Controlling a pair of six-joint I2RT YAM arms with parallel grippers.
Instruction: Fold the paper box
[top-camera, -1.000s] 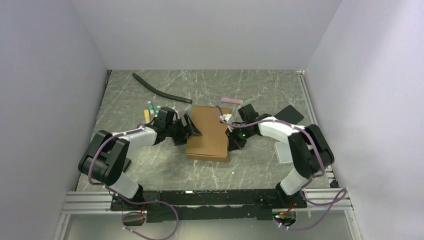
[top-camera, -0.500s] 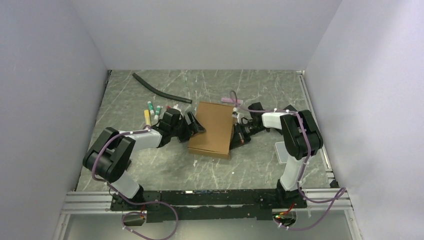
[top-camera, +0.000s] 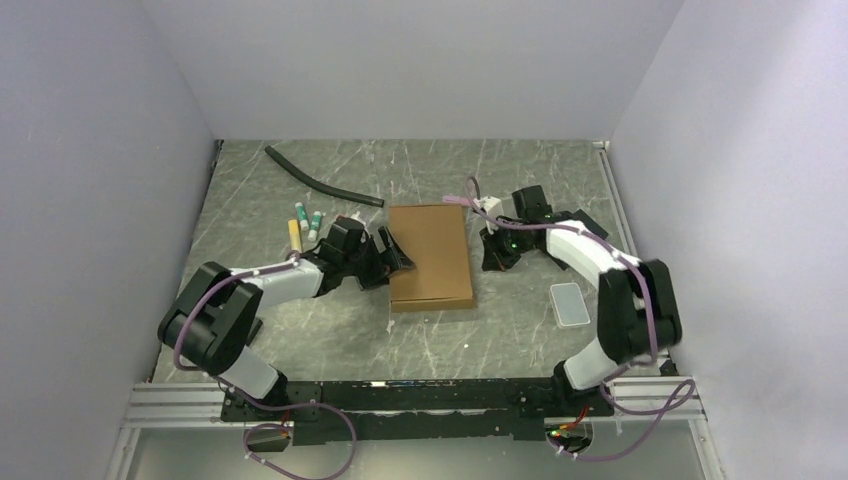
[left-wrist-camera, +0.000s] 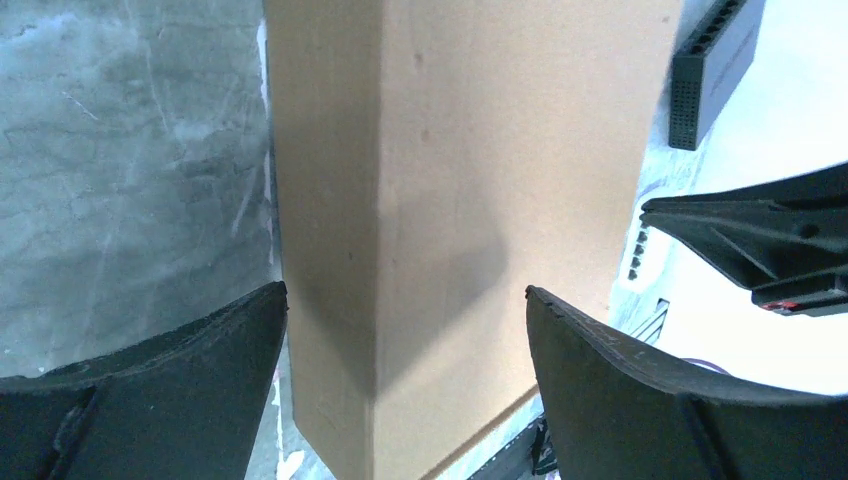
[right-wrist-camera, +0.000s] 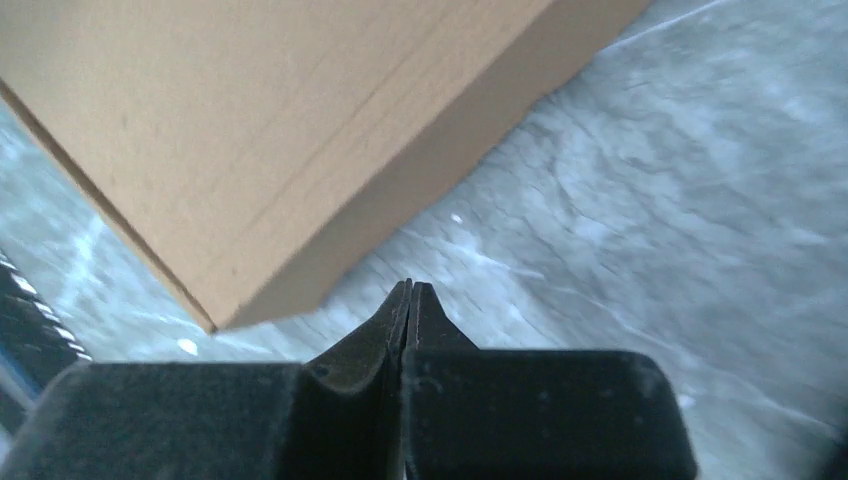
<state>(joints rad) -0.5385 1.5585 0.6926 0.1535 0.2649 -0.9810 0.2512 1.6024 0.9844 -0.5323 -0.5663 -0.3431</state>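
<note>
The paper box (top-camera: 432, 256) lies flat on the table as a closed brown cardboard box, its long side running front to back. My left gripper (top-camera: 392, 255) is open at the box's left side. In the left wrist view the box (left-wrist-camera: 470, 180) shows an upright corner edge just ahead of my left gripper (left-wrist-camera: 405, 290), whose fingers (left-wrist-camera: 180, 390) stand wide apart. My right gripper (top-camera: 492, 262) is shut with nothing in it, just right of the box. In the right wrist view my right gripper (right-wrist-camera: 410, 287) sits a little off the box's (right-wrist-camera: 270, 130) corner.
A black hose (top-camera: 322, 181) lies at the back left, and several markers (top-camera: 305, 222) lie left of my left gripper. A pink strip (top-camera: 455, 200) is behind the box. A translucent lid (top-camera: 570, 304) lies at the right, and a black pad (top-camera: 592, 222) shows beyond the right arm.
The box has slid right and turned square to the table. My right arm has swung back towards the far right, uncovering the lid. My left gripper has followed the box, still open.
</note>
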